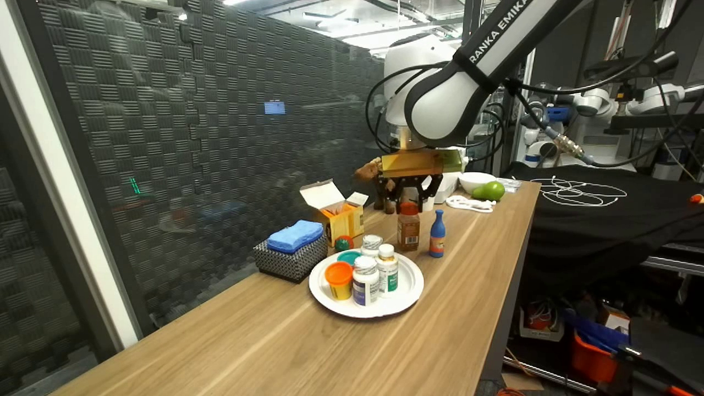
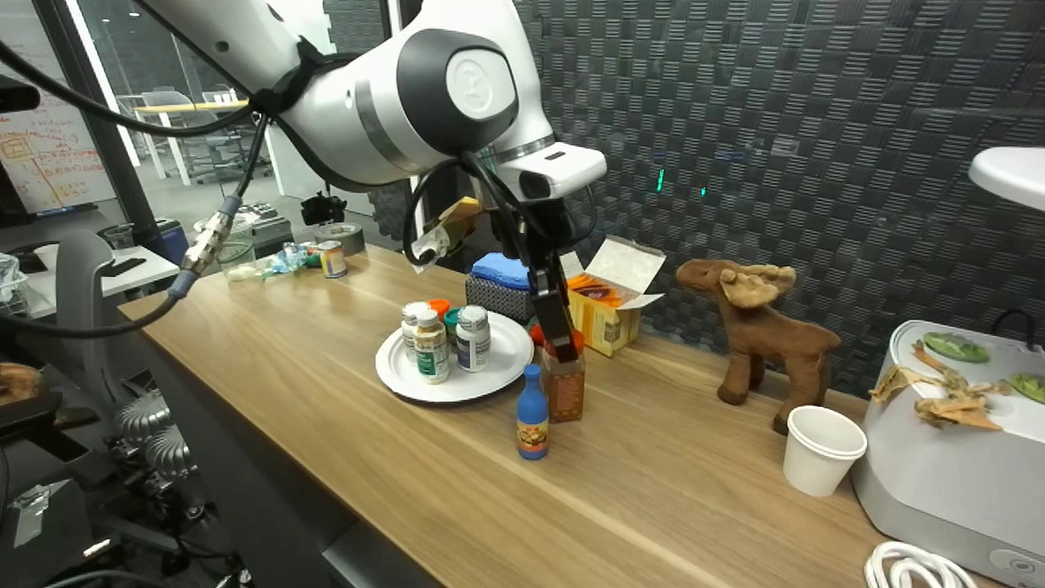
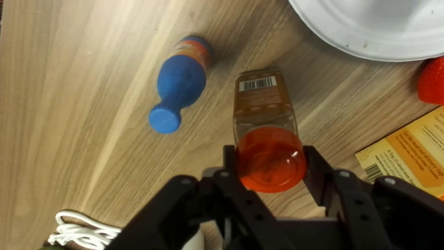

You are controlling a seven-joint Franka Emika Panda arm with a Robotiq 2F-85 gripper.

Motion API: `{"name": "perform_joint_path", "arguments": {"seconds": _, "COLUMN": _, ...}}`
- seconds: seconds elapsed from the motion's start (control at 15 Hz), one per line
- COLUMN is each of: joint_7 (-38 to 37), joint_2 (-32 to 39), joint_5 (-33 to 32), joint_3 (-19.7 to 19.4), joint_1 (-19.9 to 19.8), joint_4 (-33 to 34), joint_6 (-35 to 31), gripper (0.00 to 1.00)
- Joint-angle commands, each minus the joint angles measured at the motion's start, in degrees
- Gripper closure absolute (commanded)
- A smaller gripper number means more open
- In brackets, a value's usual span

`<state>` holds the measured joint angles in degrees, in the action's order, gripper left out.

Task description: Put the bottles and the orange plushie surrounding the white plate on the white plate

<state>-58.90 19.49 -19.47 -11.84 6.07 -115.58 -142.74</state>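
– Red-capped bottle upright on the table, gripper pinching its top!
– Grasping step, I'd judge. White plate at its two o'clock in the wrist view; next should call for lifting, then setting down beside the pill bottles.

I have bare wood on both flanks of the red-capped bottle, but the blue bottle stands near on one side and the yellow carton blocks the other. Between that bottle and the white plate I see a narrow strip of open tabletop, and the plate's facing side lies bare, so my gripper could pass there. Beyond, the white bottles and lidded tubs stand clustered, in the way of any low pass across.
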Motion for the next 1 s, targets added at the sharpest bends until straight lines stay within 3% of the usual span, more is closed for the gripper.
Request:
{"name": "perform_joint_path", "arguments": {"seconds": 0.0, "joint_7": -1.99, "joint_2": -0.88, "joint_5": -0.38, "joint_3": 0.21, "joint_1": 0.50, "joint_4": 1.90, "joint_6": 2.81, "gripper": 0.75}}
{"name": "perform_joint_path", "arguments": {"seconds": 0.33, "joint_7": -3.72, "joint_2": -2.10, "joint_5": -1.11, "joint_3": 1.14, "joint_1": 1.79, "joint_4": 2.72, "joint_6": 3.74, "gripper": 0.75}}
{"name": "perform_joint_path", "arguments": {"seconds": 0.93, "joint_7": -14.52, "joint_2": -5.58, "joint_5": -8.35, "joint_3": 2.31, "joint_1": 4.11, "joint_4": 0.03, "joint_6": 5.14, "gripper": 0.75}}
